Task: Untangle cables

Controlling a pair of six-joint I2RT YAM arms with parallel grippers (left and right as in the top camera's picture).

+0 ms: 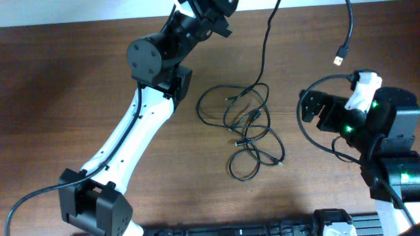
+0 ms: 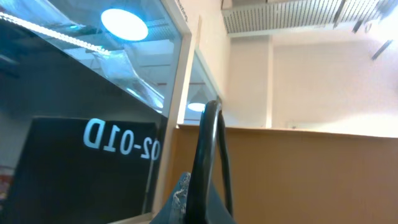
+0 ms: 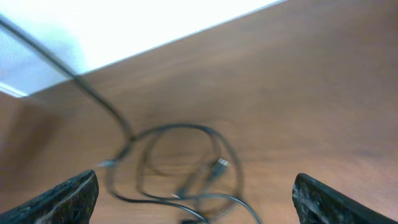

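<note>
We see the cables (image 1: 254, 117) as thin black cords lying flat in loose, overlapping, tangled loops in the middle of the overhead view. 1 strand trails off toward 12 o'clock, and small metal-tipped plugs (image 3: 220, 163) show among the loops.

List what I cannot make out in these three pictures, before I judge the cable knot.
1. Left gripper: in the overhead view the top edge cuts it off. The left wrist camera faces the room and shows no clear fingers, so open or shut cannot be told.
2. Cables: which strand lies over which. They are too thin overhead and blurred in the right wrist view.
3. Loose plug cord: its far end leaves the overhead top edge.
</note>
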